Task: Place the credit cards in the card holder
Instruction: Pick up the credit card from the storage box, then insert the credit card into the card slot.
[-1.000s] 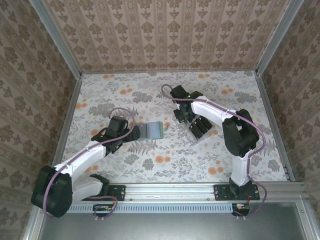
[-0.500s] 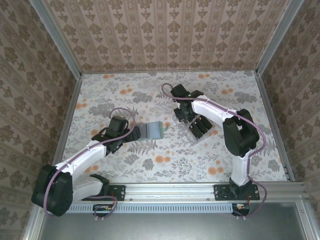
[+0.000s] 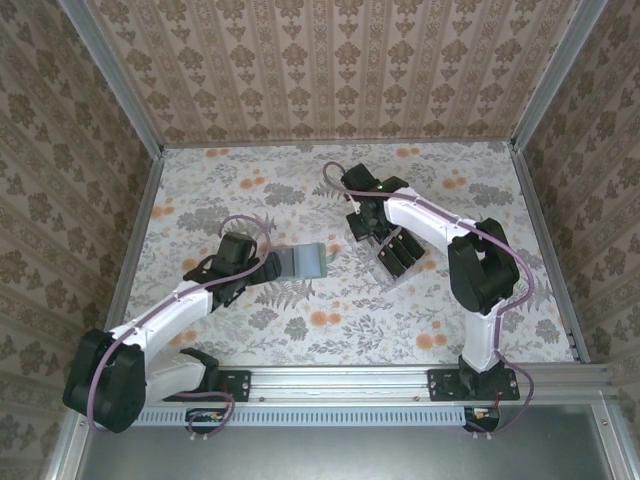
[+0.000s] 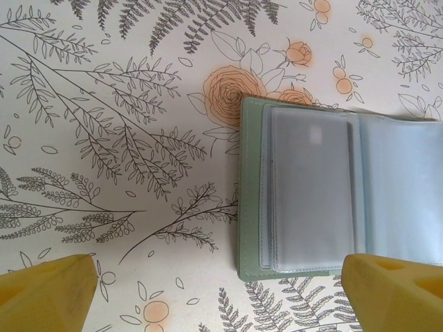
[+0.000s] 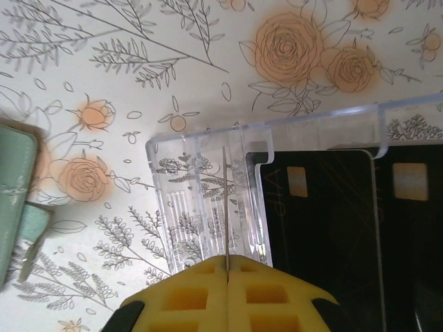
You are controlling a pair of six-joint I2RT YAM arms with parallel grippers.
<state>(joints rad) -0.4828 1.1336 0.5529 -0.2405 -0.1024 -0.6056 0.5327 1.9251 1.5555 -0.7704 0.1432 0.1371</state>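
1 was loaded into the open card holder; left gripper was spread wide, empty; right gripper was clamped on 1 edge-on credit card.

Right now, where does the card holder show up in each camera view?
Top external: card holder lies open, left of centre.
Left wrist: right half, open, clear sleeves up.
Right wrist: a sliver at the left edge.
Shared landmark: the floral tablecloth under it.

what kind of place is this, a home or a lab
Probably a staged robot test cell, not a home: wallpapered panels in an aluminium frame, left arm and right arm bolted to a rail.
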